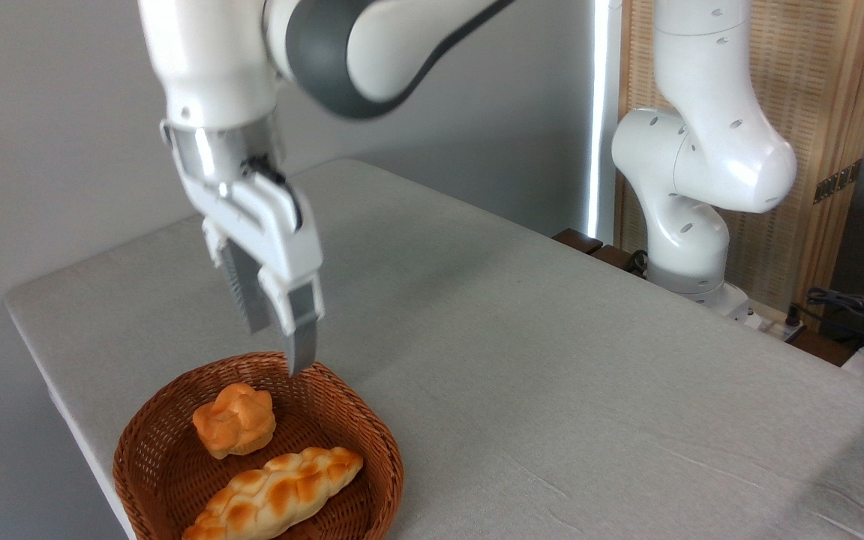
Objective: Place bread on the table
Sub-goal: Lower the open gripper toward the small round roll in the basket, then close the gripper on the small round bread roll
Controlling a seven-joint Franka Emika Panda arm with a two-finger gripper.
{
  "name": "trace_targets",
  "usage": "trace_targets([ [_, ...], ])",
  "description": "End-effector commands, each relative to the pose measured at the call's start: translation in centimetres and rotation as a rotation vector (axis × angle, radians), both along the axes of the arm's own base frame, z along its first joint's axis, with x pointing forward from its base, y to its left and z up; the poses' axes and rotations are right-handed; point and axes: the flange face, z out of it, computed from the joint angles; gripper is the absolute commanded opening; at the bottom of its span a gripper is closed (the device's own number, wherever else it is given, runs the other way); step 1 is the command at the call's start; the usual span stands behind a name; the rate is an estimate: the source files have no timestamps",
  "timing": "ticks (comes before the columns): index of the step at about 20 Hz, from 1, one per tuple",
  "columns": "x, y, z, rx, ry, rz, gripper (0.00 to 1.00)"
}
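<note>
Sitting at the near left corner of the table (552,360), close to its rounded edge, a wicker basket (147,457) is seen, with broad bare cloth left open to the right and beyond. In it the braided loaf (274,495) is laid nearest, and the bread (235,420), a small knobbly bun, is found just behind it. Above the basket's far rim the gripper (278,330) is held empty, its fingers fully parted, nothing being touched.

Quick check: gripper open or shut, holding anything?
Gripper: open, empty, above the basket's far rim; the bread lies untouched inside.
</note>
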Motion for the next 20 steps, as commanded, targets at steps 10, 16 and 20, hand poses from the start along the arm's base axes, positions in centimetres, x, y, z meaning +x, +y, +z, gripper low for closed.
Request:
trace_targets([
  [10, 4.5, -3.9, -8.0, -0.117, -0.040, 0.209, 1.00],
  [16, 4.8, -3.4, -8.8, -0.126, -0.036, 0.189, 0.54],
  [20, 4.8, -2.9, -8.8, -0.122, -0.033, 0.174, 0.26],
])
